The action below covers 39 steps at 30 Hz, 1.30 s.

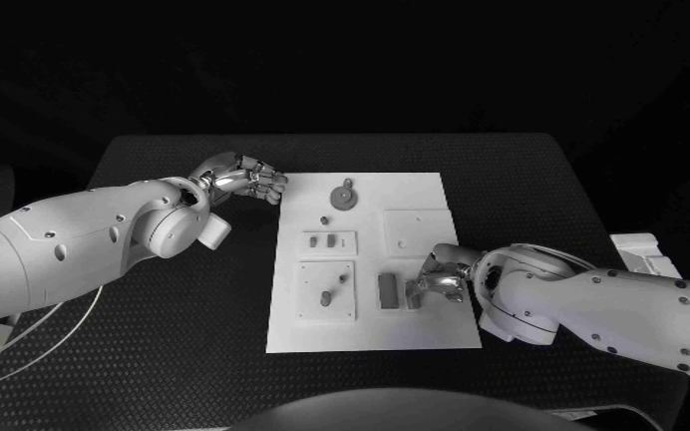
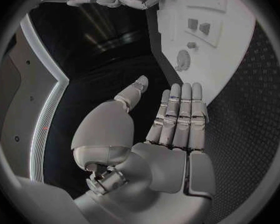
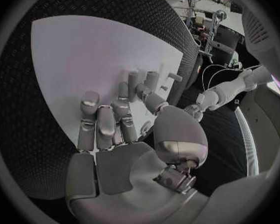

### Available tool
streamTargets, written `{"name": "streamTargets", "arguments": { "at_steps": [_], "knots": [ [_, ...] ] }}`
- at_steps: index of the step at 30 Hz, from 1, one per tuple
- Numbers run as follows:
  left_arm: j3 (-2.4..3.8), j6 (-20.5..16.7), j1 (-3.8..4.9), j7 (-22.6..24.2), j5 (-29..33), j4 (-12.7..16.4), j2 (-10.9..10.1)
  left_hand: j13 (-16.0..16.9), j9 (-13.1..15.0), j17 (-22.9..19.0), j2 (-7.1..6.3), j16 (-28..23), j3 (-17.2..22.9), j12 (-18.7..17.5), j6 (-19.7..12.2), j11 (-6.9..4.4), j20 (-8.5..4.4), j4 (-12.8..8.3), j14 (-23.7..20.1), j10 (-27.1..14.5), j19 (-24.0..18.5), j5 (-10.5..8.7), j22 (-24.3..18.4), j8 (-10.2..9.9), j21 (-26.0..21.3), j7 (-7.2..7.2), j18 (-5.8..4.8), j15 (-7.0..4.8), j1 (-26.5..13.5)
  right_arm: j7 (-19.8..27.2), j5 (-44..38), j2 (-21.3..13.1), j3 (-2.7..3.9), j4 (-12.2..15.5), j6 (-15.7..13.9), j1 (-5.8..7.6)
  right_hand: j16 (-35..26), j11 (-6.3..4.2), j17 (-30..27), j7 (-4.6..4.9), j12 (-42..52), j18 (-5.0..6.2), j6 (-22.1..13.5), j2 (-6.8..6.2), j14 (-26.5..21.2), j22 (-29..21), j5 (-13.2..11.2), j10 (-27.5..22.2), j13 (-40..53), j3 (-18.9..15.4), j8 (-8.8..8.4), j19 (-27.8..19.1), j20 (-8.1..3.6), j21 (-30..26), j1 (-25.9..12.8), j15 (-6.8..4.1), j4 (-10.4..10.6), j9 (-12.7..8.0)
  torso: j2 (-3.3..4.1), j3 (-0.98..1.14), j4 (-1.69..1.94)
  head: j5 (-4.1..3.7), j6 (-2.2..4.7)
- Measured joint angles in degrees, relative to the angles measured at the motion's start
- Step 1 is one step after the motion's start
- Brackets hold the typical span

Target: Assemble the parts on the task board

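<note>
On the task board my right hand rests beside an upright grey part, seemingly touching it; I cannot tell its grip. My left hand hovers empty, fingers extended.

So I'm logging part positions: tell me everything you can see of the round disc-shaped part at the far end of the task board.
The round part is a small grey disc with a short tab sticking out toward the far edge. It lies flat on the white task board, near the middle of its far edge, apart from the other pieces. Its material is unclear. Nothing touches it; the left hand hovers beside the board's corner, open.
</note>
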Motion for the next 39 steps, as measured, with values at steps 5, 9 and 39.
{"name": "streamTargets", "arguments": {
  "at_steps": [5,9,39],
  "knots": [
    [0.00,0.0,0.00,0.0,0.0,0.0,0.0,0.0,0.0,0.0,0.00,0.0,0.0,0.0,0.0,0.00,0.00,0.0,0.0,0.0,0.0,0.00,0.0,0.0,0.0,0.00,0.00,0.00,0.0,0.1,0.3,0.1,0.05,-0.2,0.0,-0.09,-0.2,0.00,-0.1,0.01,-0.3,0.00,0.0,-0.62,0.0,-0.1,0.0,0.0,0.2,-0.2,0.17,0.2,-0.22,0.0,-0.6,-0.03,0.2,-0.2,0.00,0.01,-0.01,0.00,0.00],
    [0.00,0.0,0.00,0.0,0.0,0.0,0.0,0.0,0.0,0.0,0.00,0.0,0.0,0.0,0.0,0.00,0.00,0.0,0.0,0.0,0.0,0.00,0.0,0.0,0.0,0.00,0.00,0.00,0.0,0.1,0.4,0.2,0.04,-0.4,0.0,-0.19,-0.4,-0.10,-0.4,0.01,-0.7,0.00,0.0,-2.73,0.1,-0.4,0.3,0.3,0.4,0.1,0.29,0.4,-0.33,-0.5,-2.7,-0.13,1.4,-0.5,0.00,0.01,-0.02,-0.01,-0.02],
    [0.00,0.3,0.00,-0.1,0.0,0.0,0.0,0.0,0.0,0.0,0.00,0.0,0.0,0.0,0.0,0.00,0.21,0.0,0.0,0.0,-0.2,0.00,0.0,0.0,0.0,0.00,0.00,0.00,0.0,0.0,0.8,0.2,-0.06,-0.6,0.1,-0.35,-1.3,0.23,-1.5,0.53,-1.9,0.00,-1.0,-8.82,-1.4,-0.3,0.2,0.2,1.7,2.4,-0.07,0.8,-0.66,-1.3,-8.2,-0.25,8.3,-1.4,-0.01,-0.01,0.00,-0.08,-0.09]
  ]
}}
